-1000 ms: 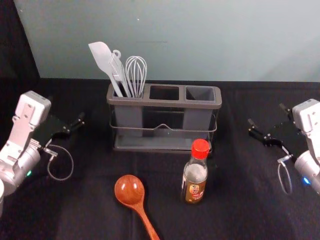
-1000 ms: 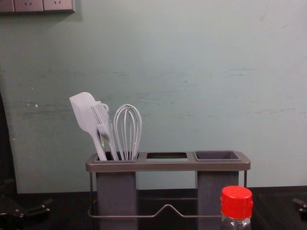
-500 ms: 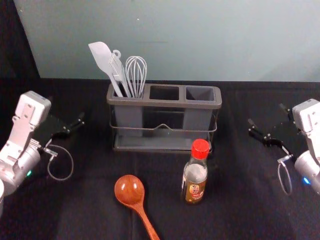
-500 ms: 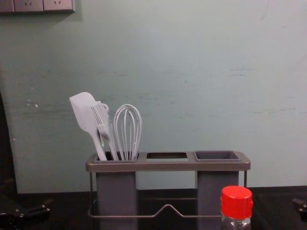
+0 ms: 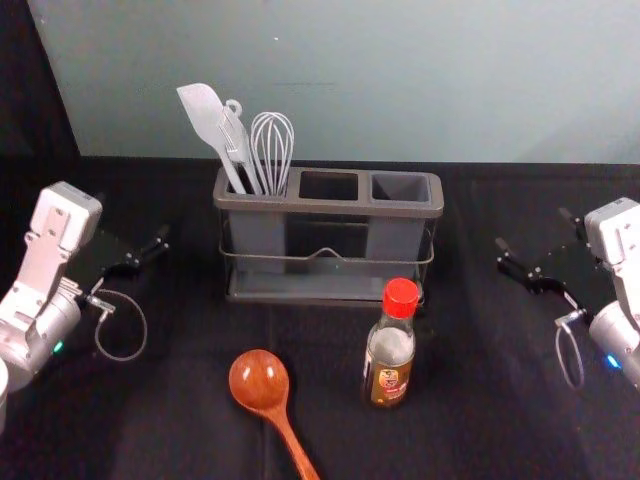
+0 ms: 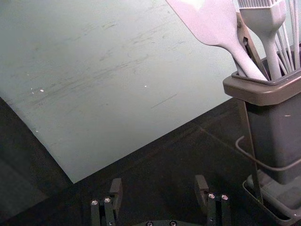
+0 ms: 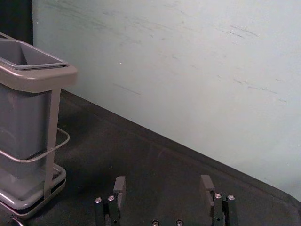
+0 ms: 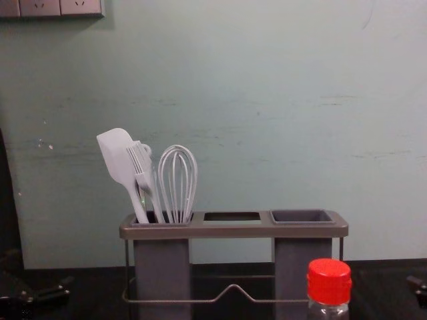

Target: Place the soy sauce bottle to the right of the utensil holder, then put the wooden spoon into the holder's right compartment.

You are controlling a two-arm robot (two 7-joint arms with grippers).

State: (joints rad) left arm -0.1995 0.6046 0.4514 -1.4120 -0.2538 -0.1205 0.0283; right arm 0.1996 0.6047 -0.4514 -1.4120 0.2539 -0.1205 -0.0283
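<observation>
Both my claws hang out at the sides, nothing in either: left claw [image 6: 158,182] released, fingers spread, left of the utensil holder [image 5: 330,208]; right claw [image 7: 163,179] the same, off to the right. Prob parked wide b/c that keeps the middle of the counter [image 5: 180,410] in sight & gives each arm a free way in.

Soy sauce bottle [image 5: 389,362] stands upright nearer me than the holder, in front of its right end, red cap [image 5: 401,298] up. It isn't to the right of it, so step 1 is undone. Right claw's the obvious pick, b/c the bottle's on that side & the target spot lies btwn holder & claw. I'd grip the body, not the cap, & keep it level: tall & narrow, so a knock could tip it.

Wooden spoon [image 5: 260,382] lies flat left of the bottle, bowl far, handle running near & a bit right. Bowl-up in the right compartment [image 5: 400,187] makes sense, so I want the handle, w/ a turn to vertical before lowering. Slick round handle may roll.

White spatula [image 8: 120,160], brush [image 8: 144,170] & whisk [image 8: 177,183] sit in the left compartment [image 8: 162,267], handles down, heads up, prob for easy grabbing.
</observation>
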